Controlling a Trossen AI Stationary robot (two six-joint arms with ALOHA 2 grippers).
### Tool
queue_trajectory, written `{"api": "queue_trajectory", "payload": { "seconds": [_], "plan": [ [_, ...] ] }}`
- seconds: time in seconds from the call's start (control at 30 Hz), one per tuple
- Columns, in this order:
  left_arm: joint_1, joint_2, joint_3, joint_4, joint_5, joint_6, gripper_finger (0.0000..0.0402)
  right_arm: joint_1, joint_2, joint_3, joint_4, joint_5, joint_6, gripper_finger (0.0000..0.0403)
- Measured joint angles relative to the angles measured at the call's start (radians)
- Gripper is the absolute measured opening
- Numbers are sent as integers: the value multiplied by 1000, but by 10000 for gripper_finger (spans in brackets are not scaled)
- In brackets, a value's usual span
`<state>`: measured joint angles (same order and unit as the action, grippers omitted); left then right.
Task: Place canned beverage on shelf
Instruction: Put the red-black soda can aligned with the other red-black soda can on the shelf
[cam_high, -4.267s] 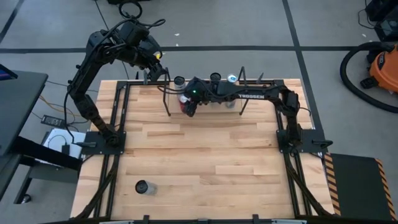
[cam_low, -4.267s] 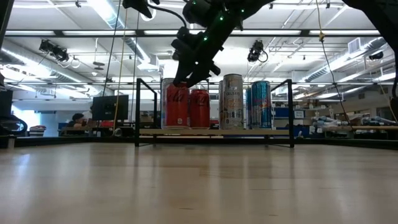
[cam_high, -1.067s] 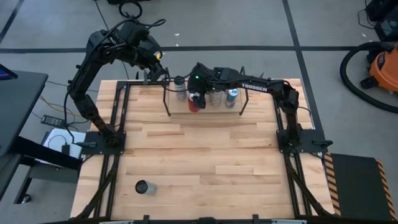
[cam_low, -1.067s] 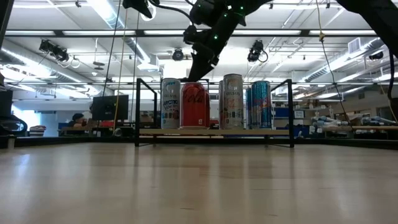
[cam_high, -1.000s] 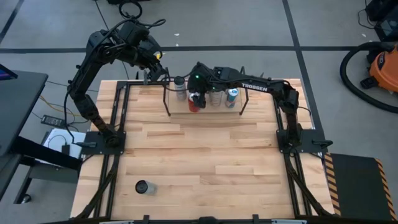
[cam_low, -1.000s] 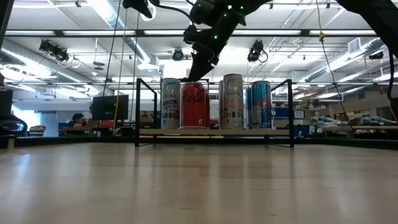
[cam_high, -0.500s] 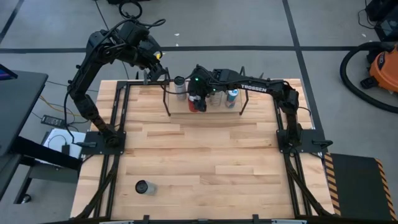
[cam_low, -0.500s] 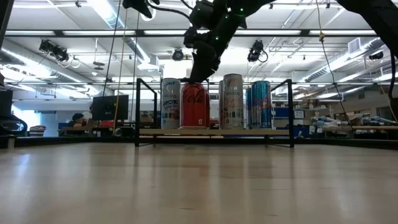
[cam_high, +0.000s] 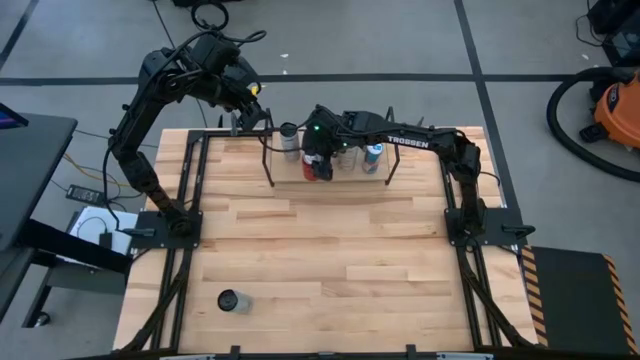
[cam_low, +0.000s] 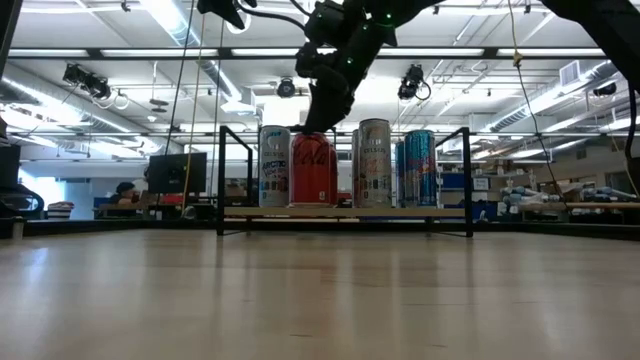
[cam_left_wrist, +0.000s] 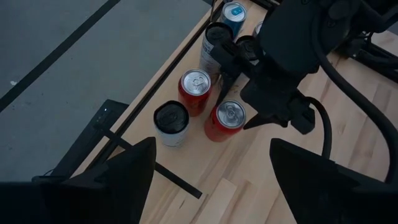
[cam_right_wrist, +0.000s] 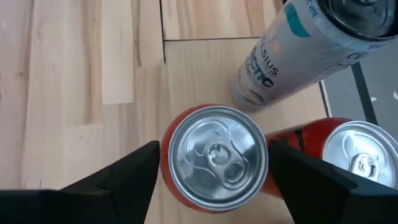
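Note:
The shelf (cam_low: 345, 212) stands at the table's far edge with several upright cans on its board. The front red can (cam_right_wrist: 214, 155) stands on the board beside a second red can (cam_right_wrist: 348, 155) and a white can (cam_right_wrist: 298, 56). My right gripper (cam_right_wrist: 214, 177) is open right above the front red can, one finger on either side of its top; it also shows in the low view (cam_low: 320, 125). My left gripper (cam_high: 245, 108) is open and empty above the table's far left corner. My right gripper points down over the front red can's top rim (cam_right_wrist: 171, 146), one finger at each side of it. I cannot tell whether the fingers touch the can. The can stands upright on the shelf board.
A tall silver can (cam_low: 374, 163) and a blue can (cam_low: 418, 168) stand on the shelf's right part. A loose dark-topped can (cam_high: 230, 300) stands on the tabletop near the near left corner. The shelf's black rod end frames (cam_low: 222, 180) rise at both ends.
My right gripper has shifted a little toward the table's right above the front red can. The can has stayed standing on the shelf board.

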<state>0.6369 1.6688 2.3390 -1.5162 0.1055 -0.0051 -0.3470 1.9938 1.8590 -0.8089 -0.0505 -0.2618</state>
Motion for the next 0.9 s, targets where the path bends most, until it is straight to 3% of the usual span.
{"api": "queue_trajectory", "payload": {
  "seconds": [0.27,0.9],
  "plan": [
    [0,0,0,0,0,0,316,0,16,1,8,-15,17,300],
    [0,0,0,0,0,1,315,-12,11,20,-79,77,-59,300]
  ]
}}
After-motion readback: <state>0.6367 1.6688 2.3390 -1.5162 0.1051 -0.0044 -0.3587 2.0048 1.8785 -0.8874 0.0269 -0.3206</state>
